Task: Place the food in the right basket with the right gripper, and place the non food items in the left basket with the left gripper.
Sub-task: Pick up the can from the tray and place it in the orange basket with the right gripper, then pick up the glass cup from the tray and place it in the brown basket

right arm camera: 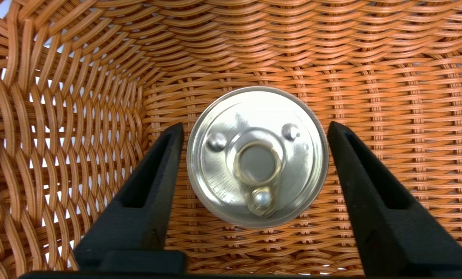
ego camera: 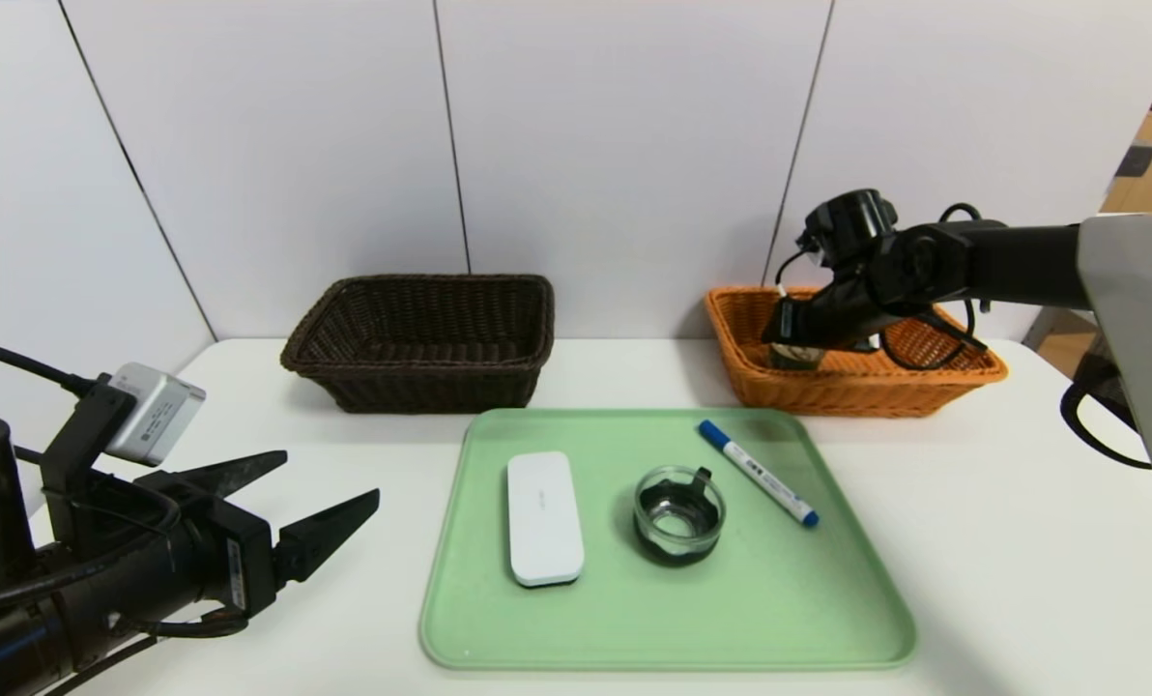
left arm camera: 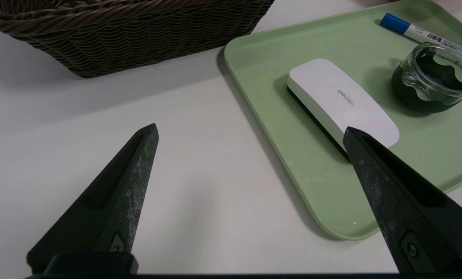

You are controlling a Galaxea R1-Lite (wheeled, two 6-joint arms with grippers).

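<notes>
tin can: (right arm camera: 223, 197) upright in the orange basket (ego camera: 856, 381), near one end wall, ring-pull lid up
right claw: (right arm camera: 256, 126) spread around the can, a tip just beside each side of the rim, slim gaps, looks let go
can handling: likely stiff and fairly heavy for its size if full; smooth metal, could slip; hold low on the side wall, not by the ring
right claw next: probably straight up, level, so neither tip drags the can or snags wicker
left claw: (ego camera: 332, 476) spread wide, nothing between the tips, above the desk (ego camera: 315, 628) beside the tray (ego camera: 673, 655), idle
white case: (ego camera: 545, 517) flat on tray, dark base; likely light, rigid, slick; grip across the narrow width at mid-length
glass jar: (ego camera: 677, 549) upright on tray, open top, black insert; hard, slippery, breakable; take by outer wall, gentle squeeze, low release
marker: (ego camera: 760, 476) on tray, blue ends; light, stiff, apt to roll; pinch mid-barrel, across it
dark basket: (ego camera: 421, 369) behind the tray, on the left; goal for case, jar, marker
progress: food looks placed, three non-food items left
</notes>
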